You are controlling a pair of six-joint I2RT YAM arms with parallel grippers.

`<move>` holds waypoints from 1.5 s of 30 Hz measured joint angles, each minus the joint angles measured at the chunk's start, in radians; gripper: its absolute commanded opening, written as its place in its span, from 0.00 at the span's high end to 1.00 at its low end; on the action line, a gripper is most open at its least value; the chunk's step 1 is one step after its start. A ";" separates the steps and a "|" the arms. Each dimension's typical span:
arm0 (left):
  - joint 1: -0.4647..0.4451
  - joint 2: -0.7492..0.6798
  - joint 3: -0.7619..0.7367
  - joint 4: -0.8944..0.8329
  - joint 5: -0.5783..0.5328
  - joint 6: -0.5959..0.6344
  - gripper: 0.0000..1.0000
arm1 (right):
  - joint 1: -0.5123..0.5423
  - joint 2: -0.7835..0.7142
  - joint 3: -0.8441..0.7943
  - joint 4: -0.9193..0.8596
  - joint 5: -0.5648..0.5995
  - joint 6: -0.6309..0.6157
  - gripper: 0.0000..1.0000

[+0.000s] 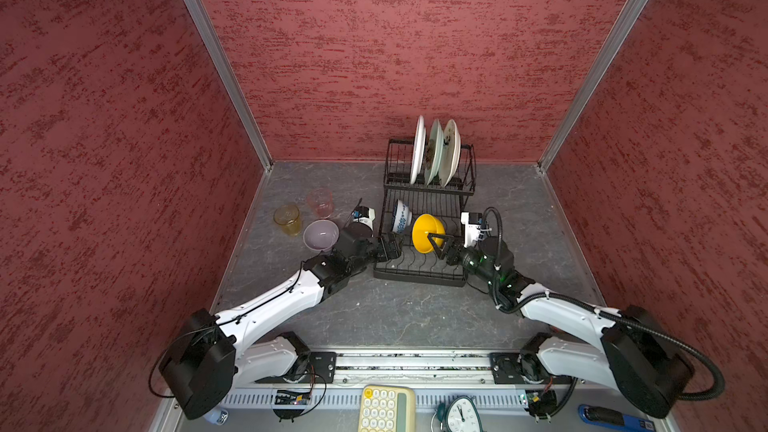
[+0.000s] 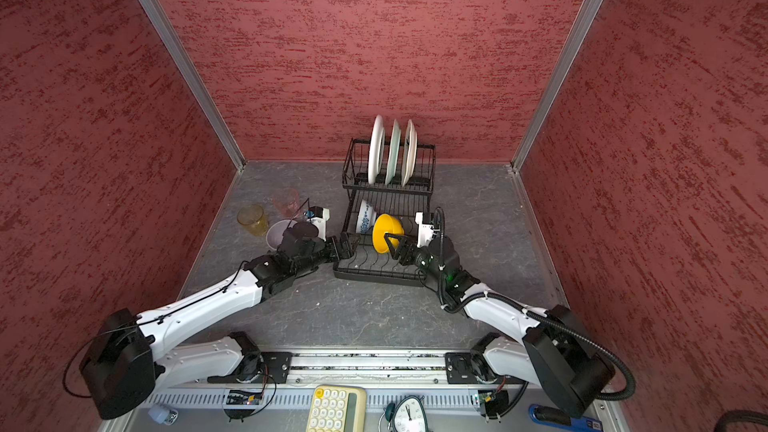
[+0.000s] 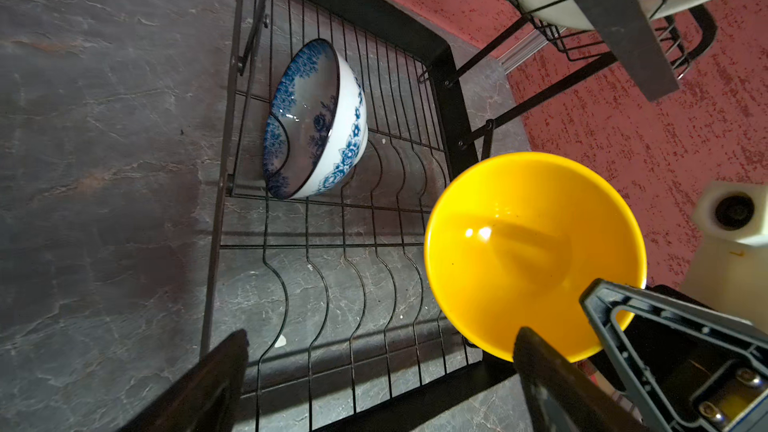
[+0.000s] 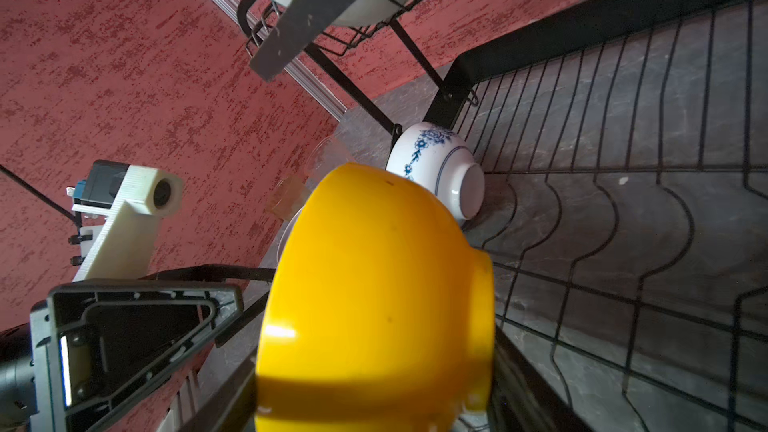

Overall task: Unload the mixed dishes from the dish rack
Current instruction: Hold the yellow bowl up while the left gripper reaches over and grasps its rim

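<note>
Left gripper (image 1: pixel 394 246) is gaping empty at the front-left edge of the dish rack (image 1: pixel 415 277). Right gripper (image 1: pixel 432 241) is clasping the yellow bowl (image 1: pixel 427 228) by its rim, seemingly above the rack's lower tier. Beyond, the blue-white bowl (image 1: pixel 402 216) is lying tilted on that tier, and the plates (image 1: pixel 434 151) are standing in the upper tier.

Soft, even overhead light fills both top views, moderately bright; the wall posts (image 1: pixel 217 56) splay toward 11 and 1 o'clock (wide-lens stretch). In the left wrist view the yellow bowl (image 3: pixel 536 251) shows two small glare spots; close up in the right wrist view its near rim blurs.
</note>
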 measured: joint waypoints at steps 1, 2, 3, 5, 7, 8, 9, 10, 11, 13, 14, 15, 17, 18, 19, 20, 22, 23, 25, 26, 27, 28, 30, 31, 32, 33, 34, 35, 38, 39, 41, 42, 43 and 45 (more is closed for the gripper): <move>-0.004 0.003 0.005 -0.003 0.000 0.000 0.00 | 0.000 -0.004 -0.002 0.000 0.000 0.008 0.37; -0.010 0.005 0.010 -0.008 0.000 0.000 0.01 | 0.000 -0.010 -0.004 0.001 -0.001 0.016 0.37; -0.015 0.006 0.014 -0.010 0.000 0.000 0.00 | 0.000 -0.017 -0.006 0.004 -0.002 0.024 0.37; -0.025 0.010 0.021 -0.013 0.000 0.000 0.00 | 0.000 -0.031 -0.019 0.017 -0.005 0.042 0.37; -0.034 0.016 0.026 -0.014 0.000 0.000 0.01 | 0.000 -0.043 -0.035 0.032 -0.010 0.057 0.37; -0.039 0.020 0.029 -0.014 0.000 -0.001 0.01 | 0.000 -0.048 -0.043 0.036 -0.014 0.064 0.37; -0.042 0.025 0.031 -0.015 0.001 -0.002 0.00 | 0.001 -0.050 -0.047 0.037 -0.016 0.069 0.37; -0.045 0.033 0.034 -0.015 0.005 -0.002 0.00 | 0.001 -0.051 -0.050 0.038 -0.019 0.076 0.37; -0.048 0.042 0.039 -0.015 0.009 -0.002 0.01 | 0.001 -0.051 -0.050 0.040 -0.022 0.081 0.37; -0.053 0.063 0.049 -0.015 0.018 -0.002 0.01 | 0.001 -0.051 -0.050 0.045 -0.027 0.091 0.37; -0.056 0.073 0.055 -0.015 0.021 -0.002 0.01 | 0.001 -0.051 -0.050 0.051 -0.031 0.097 0.37; -0.058 0.081 0.059 -0.015 0.025 -0.002 0.01 | 0.001 -0.051 -0.051 0.056 -0.035 0.101 0.37; -0.061 0.102 0.071 -0.015 0.039 -0.002 0.00 | 0.001 -0.051 -0.051 0.076 -0.045 0.113 0.37; -0.062 0.111 0.077 -0.014 0.044 -0.003 0.00 | 0.001 -0.051 -0.050 0.084 -0.048 0.119 0.37; -0.063 0.122 0.084 -0.014 0.051 -0.003 0.01 | 0.001 -0.050 -0.050 0.095 -0.053 0.125 0.36; -0.065 0.134 0.090 -0.014 0.060 -0.003 0.01 | 0.001 -0.049 -0.051 0.103 -0.058 0.130 0.37; -0.069 0.154 0.098 -0.012 0.071 -0.007 0.01 | 0.001 -0.046 -0.051 0.120 -0.066 0.139 0.37; -0.071 0.163 0.101 -0.011 0.078 -0.008 0.00 | 0.001 -0.044 -0.051 0.126 -0.071 0.143 0.37; -0.075 0.177 0.103 -0.006 0.088 -0.015 0.01 | 0.001 -0.044 -0.051 0.134 -0.078 0.147 0.37; -0.076 0.182 0.105 -0.002 0.090 -0.016 0.00 | 0.001 -0.044 -0.051 0.134 -0.082 0.148 0.36; -0.076 0.187 0.106 0.002 0.091 -0.018 0.01 | 0.002 -0.044 -0.053 0.136 -0.085 0.150 0.36; -0.076 0.191 0.106 0.004 0.092 -0.020 0.00 | 0.002 -0.044 -0.055 0.138 -0.087 0.151 0.36; -0.076 0.197 0.106 0.009 0.093 -0.023 0.00 | 0.002 -0.049 -0.062 0.139 -0.087 0.156 0.36; -0.076 0.197 0.106 0.009 0.093 -0.025 0.00 | 0.002 -0.053 -0.066 0.139 -0.088 0.158 0.36; -0.076 0.197 0.106 0.009 0.093 -0.026 0.01 | 0.002 -0.058 -0.069 0.138 -0.088 0.160 0.36; -0.076 0.197 0.106 0.014 0.093 -0.026 0.02 | 0.002 -0.063 -0.071 0.139 -0.088 0.162 0.36; -0.076 0.197 0.106 0.017 0.093 -0.027 0.03 | 0.002 -0.068 -0.073 0.139 -0.088 0.163 0.36; -0.076 0.197 0.106 0.018 0.093 -0.029 0.04 | 0.002 -0.072 -0.074 0.139 -0.088 0.165 0.36; -0.076 0.197 0.106 0.024 0.092 -0.034 0.09 | 0.002 -0.078 -0.075 0.141 -0.088 0.168 0.36; -0.076 0.197 0.106 0.028 0.090 -0.037 0.12 | 0.002 -0.078 -0.075 0.143 -0.088 0.169 0.36; -0.076 0.197 0.106 0.035 0.088 -0.040 0.18 | 0.002 -0.078 -0.077 0.146 -0.088 0.172 0.36; -0.076 0.197 0.106 0.039 0.087 -0.042 0.21 | 0.002 -0.078 -0.077 0.146 -0.089 0.173 0.36; -0.076 0.197 0.106 0.043 0.087 -0.044 0.24 | 0.002 -0.078 -0.077 0.146 -0.089 0.174 0.36; -0.076 0.197 0.105 0.056 0.087 -0.050 0.32 | 0.002 -0.078 -0.077 0.149 -0.090 0.175 0.36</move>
